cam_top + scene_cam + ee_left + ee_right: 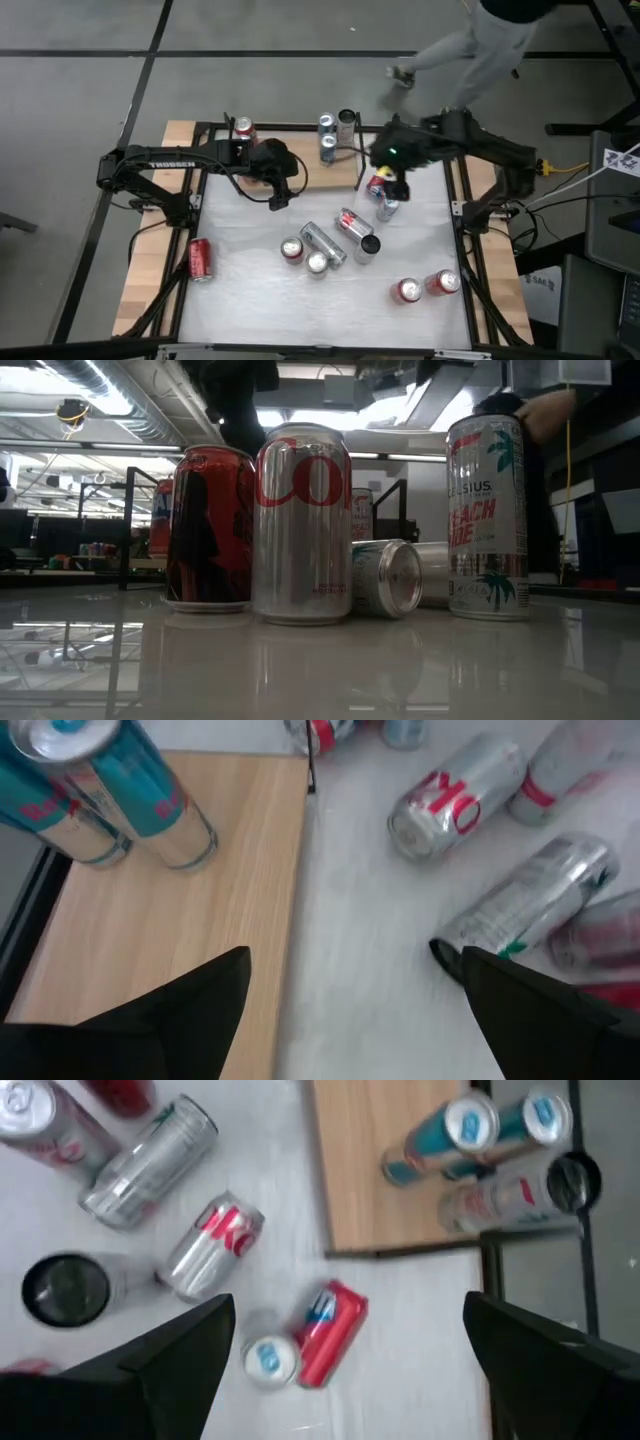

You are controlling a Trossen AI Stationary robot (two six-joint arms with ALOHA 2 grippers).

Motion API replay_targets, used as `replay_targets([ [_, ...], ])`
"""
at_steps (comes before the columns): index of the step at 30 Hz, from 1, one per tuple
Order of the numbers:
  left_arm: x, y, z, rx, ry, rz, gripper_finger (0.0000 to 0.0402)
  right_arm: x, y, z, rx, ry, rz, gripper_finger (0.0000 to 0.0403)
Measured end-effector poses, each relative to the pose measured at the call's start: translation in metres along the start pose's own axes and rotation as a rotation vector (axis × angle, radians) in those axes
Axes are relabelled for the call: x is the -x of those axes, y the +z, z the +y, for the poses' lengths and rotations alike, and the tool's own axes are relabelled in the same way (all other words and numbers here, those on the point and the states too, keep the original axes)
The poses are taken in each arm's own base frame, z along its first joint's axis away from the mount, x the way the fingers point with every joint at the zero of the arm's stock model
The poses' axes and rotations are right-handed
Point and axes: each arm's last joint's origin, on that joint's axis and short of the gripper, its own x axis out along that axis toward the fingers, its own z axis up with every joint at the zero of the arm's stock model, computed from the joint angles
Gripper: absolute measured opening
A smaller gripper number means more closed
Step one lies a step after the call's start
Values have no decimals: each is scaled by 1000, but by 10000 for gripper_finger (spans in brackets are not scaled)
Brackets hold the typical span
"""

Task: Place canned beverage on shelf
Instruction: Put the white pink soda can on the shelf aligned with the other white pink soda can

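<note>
The wooden shelf (335, 172) lies at the table's far middle, and three upright cans (328, 150) stand on its right end. Two of them also show in the left wrist view (100, 790) and all three in the right wrist view (470, 1130). My left gripper (280, 195) is open and empty over the shelf's near edge (170, 920), its fingers (340, 955) spread wide. My right gripper (395, 175) is open and empty above a red-and-blue can (330, 1330) that lies on its side on the white tabletop. A small upright can (268, 1360) stands next to that can.
Several cans stand or lie in the table's middle (323, 240), with two red ones near right (425, 286) and one lying at the left (199, 258). A red can (243, 130) stands at the shelf's far left. A person (480, 40) is beyond the far edge.
</note>
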Motion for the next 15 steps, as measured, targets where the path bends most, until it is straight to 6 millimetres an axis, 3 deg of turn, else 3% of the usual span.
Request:
replay_targets([
  [6,1,7,-10,-19,-22,-73,352,13,-42,24,-37,-83,-7,383],
  [15,4,20,-31,15,-83,-218,352,0,-91,32,-70,-73,-74,383],
])
